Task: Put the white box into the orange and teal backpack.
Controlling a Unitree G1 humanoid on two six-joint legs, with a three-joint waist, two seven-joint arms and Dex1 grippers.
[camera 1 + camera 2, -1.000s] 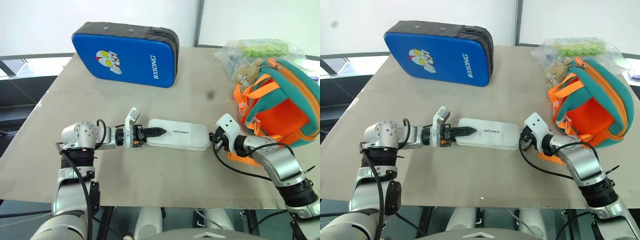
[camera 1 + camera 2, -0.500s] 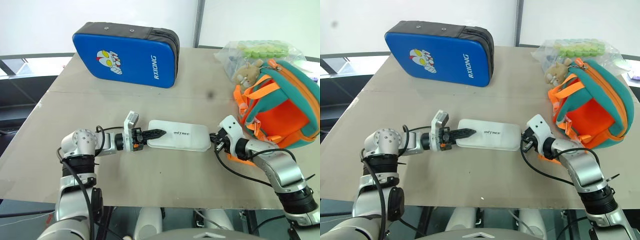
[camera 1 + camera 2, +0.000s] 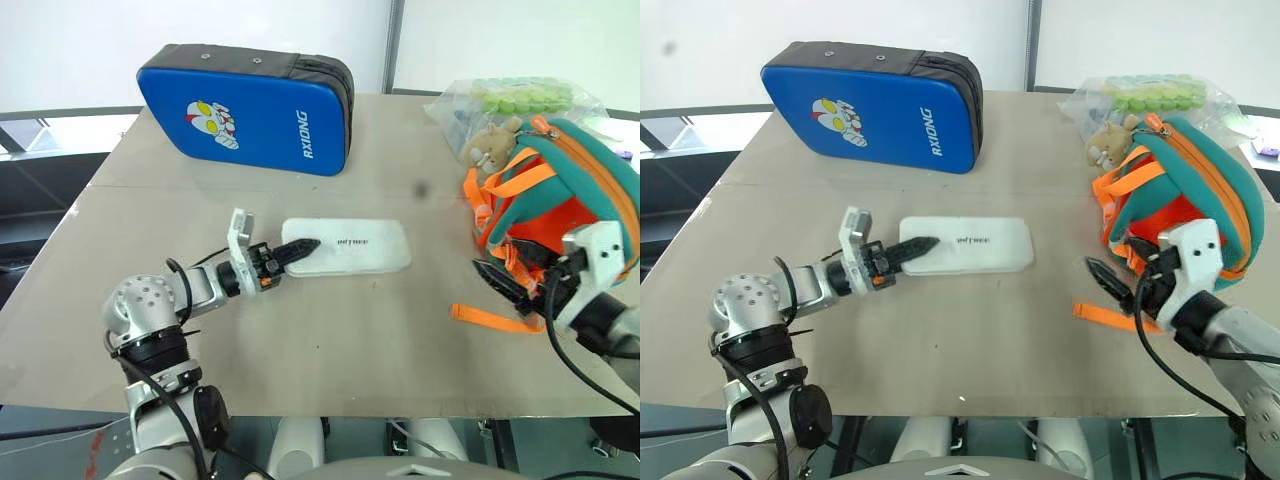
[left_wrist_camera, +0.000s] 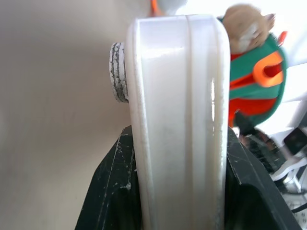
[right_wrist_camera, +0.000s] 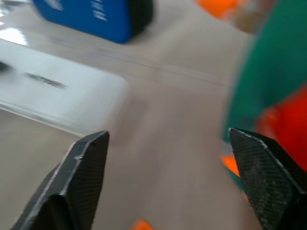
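Observation:
The white box (image 3: 350, 247) is a flat, rounded case with small dark lettering, held just above the table by its left end. My left gripper (image 3: 303, 247) is shut on that end; in the left wrist view the box (image 4: 177, 120) stands edge-on between the two black fingers (image 4: 108, 191). The orange and teal backpack (image 3: 575, 195) lies at the right with its orange opening facing the box and a beige plush toy (image 3: 490, 145) attached. My right gripper (image 3: 497, 282) hovers open in front of the backpack, apart from the box, with nothing between its fingers (image 5: 72, 182).
A large blue padded case (image 3: 250, 105) lies at the back left of the tan table (image 3: 300, 350). A clear bag of green items (image 3: 520, 100) sits behind the backpack. A loose orange strap (image 3: 490, 317) trails on the table under my right gripper.
My right gripper has drawn back from the box's right end toward the backpack, risen and opened. The left gripper has kept hold of the box and lifted it slightly.

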